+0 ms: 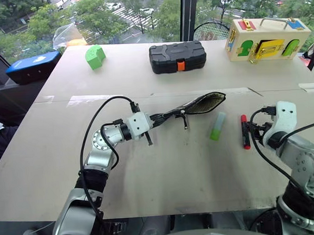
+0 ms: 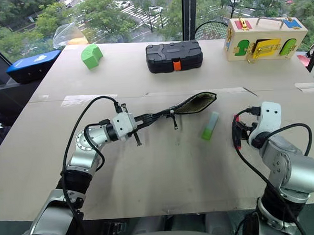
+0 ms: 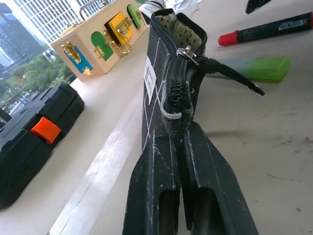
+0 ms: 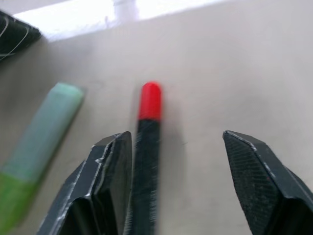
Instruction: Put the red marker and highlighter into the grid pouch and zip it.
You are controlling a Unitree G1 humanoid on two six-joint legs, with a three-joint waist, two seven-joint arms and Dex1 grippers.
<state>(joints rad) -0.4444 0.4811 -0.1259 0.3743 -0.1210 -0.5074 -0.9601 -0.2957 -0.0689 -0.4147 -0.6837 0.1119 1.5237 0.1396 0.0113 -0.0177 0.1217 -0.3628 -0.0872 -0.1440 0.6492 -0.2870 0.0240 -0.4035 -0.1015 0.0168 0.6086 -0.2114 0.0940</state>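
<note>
The grid pouch (image 1: 202,103) is lifted off the table on its edge, mouth gaping, with my left gripper (image 1: 158,117) shut on its zipper end (image 3: 172,105). The light green highlighter (image 1: 217,126) lies flat just right of the pouch. Right of that lies the red marker (image 1: 245,132), red cap pointing away from me. My right gripper (image 4: 175,142) is open low over the marker's dark barrel (image 4: 146,161), which runs close along the inside of one finger (image 4: 110,166); the other finger stands well apart from it.
At the table's far side stand a green block (image 1: 95,56), a black hard case with an orange latch (image 1: 177,57) and a wooden latch box (image 1: 265,38). A blue device (image 1: 33,66) sits off the far left corner.
</note>
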